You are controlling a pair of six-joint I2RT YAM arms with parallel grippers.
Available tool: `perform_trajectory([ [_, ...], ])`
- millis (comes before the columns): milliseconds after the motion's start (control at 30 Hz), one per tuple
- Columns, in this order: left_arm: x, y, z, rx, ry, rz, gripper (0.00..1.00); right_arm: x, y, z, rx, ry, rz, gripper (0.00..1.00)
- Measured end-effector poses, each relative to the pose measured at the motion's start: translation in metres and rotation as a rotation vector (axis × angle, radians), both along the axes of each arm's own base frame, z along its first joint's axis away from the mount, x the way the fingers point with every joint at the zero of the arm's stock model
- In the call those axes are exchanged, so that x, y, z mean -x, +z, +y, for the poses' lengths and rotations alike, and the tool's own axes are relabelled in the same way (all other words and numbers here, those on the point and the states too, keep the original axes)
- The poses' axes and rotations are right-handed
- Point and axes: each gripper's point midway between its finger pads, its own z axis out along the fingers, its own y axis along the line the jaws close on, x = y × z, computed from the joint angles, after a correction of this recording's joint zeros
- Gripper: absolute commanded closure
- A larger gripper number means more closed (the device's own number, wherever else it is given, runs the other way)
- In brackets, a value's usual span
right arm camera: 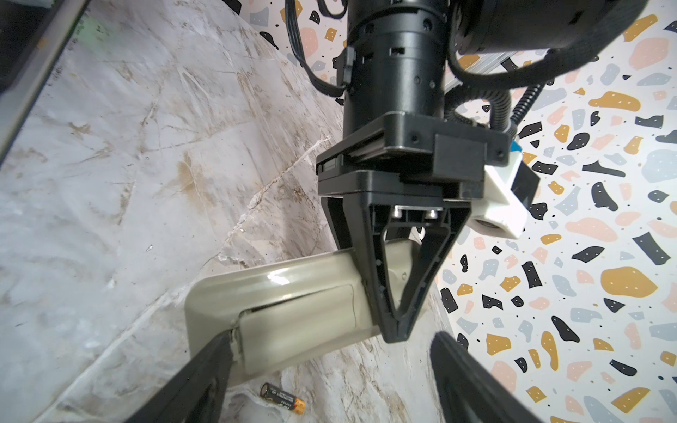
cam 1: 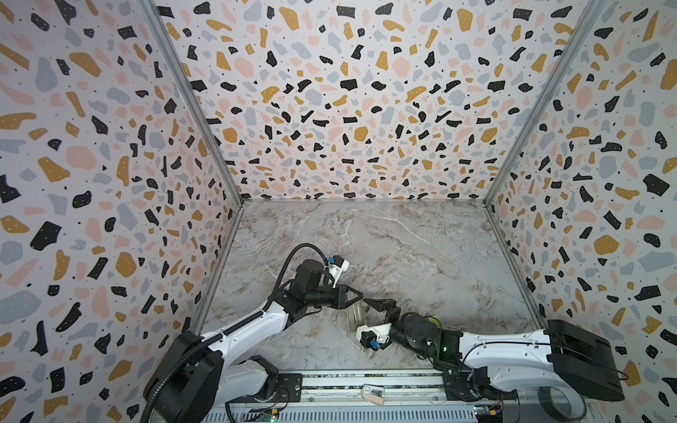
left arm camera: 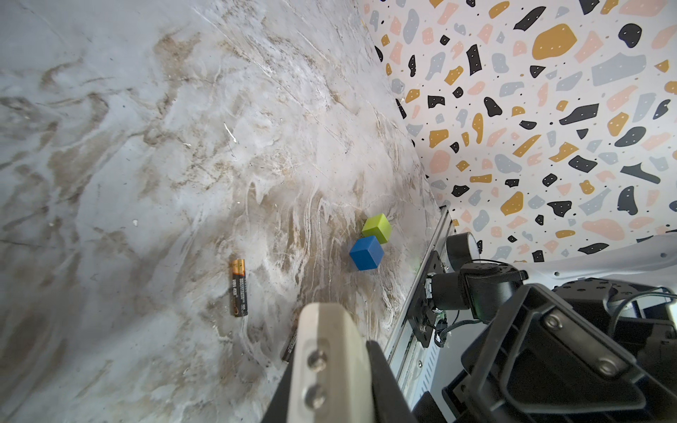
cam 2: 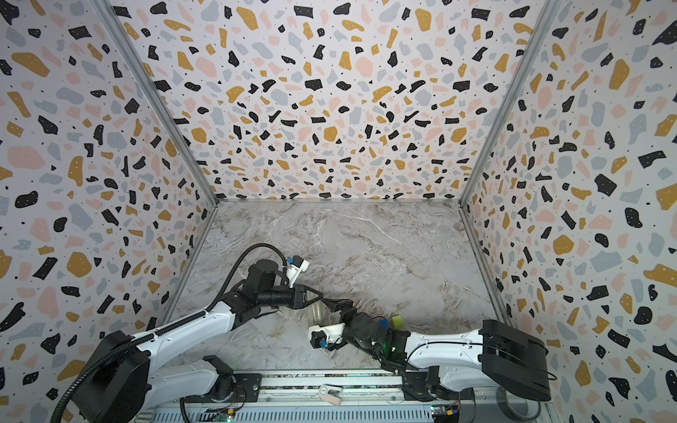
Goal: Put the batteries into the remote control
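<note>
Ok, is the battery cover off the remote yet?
No, in the right wrist view the cover sits in place on the back of the remote, and a battery lies loose on the table.

Grey marbled tabletop (left arm camera: 146,146), black cylindrical battery with copper end (left arm camera: 239,287) lying flat, second battery (left arm camera: 290,346) half hidden behind slim cream-white plastic remote control (left arm camera: 322,351) clamped in left gripper (left arm camera: 329,373), blue plastic cube (left arm camera: 366,252) touching green cube (left arm camera: 376,227), terrazzo-patterned wall (left arm camera: 549,110) beyond

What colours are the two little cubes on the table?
One is a blue cube, the other a green cube; clearest in the left wrist view.
</note>
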Motion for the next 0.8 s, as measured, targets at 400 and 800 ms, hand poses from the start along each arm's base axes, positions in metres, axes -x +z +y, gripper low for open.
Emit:
perform_trajectory([
  [400,-0.0019,-0.0006,0.0019,-0.003,0.009,0.004,1.00,-0.0002,0.0006,0.0001,-0.002,-0.001,-0.001,0.13],
  [800,-0.0036,-0.0019,0.0045,-0.007,0.020,0.013,1.00,-0.0003,0.0016,0.0006,-0.007,-0.001,-0.002,0.14],
])
